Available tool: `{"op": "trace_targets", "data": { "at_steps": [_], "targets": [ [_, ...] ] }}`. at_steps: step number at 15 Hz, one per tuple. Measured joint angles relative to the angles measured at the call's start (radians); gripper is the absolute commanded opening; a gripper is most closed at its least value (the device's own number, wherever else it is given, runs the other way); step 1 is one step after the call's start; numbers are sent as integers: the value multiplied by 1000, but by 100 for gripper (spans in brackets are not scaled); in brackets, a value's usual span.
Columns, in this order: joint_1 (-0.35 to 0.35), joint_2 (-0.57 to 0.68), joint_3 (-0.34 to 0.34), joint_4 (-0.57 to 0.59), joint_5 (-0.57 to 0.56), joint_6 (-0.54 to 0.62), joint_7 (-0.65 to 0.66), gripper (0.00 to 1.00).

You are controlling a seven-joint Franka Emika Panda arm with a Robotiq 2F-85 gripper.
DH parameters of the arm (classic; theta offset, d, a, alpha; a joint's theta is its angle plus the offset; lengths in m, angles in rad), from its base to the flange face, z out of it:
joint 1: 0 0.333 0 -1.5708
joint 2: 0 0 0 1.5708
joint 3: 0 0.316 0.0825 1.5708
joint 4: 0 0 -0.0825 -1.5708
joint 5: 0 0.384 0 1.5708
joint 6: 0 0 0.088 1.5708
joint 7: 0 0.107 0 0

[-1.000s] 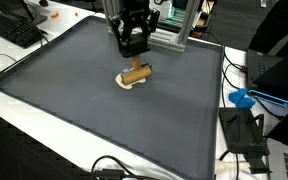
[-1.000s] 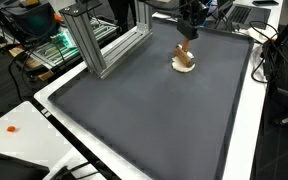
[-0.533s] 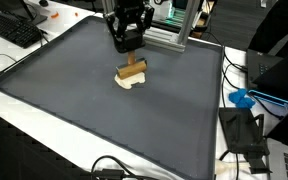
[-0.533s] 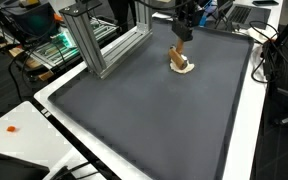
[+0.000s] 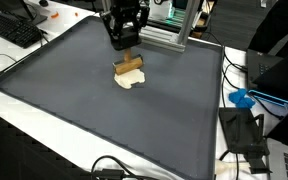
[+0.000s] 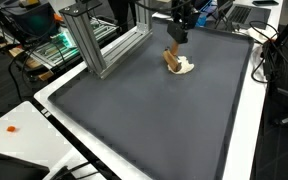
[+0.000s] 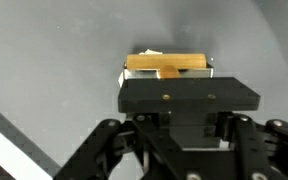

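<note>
Wrist view: we see wooden block point(image 7: 166, 62) just beneath pincer point(image 5: 126, 46), over cream piece point(image 5: 131, 82); jaws clamped on its handle. Grey mat point(image 5: 74, 100) under it, aluminium frame point(image 6: 96, 45) behind.

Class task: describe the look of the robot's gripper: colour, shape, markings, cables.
The gripper is matte black. The wrist view shows a flat rectangular body with two small brass-coloured dots, and jointed bars with round pivots beneath. No lettering or cable is visible on it.
</note>
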Motion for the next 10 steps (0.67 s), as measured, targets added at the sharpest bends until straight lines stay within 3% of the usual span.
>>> {"op": "trace_targets", "data": {
  "at_steps": [10],
  "targets": [
    [0, 6, 9, -2, 29, 41, 33, 34]
  ]
}}
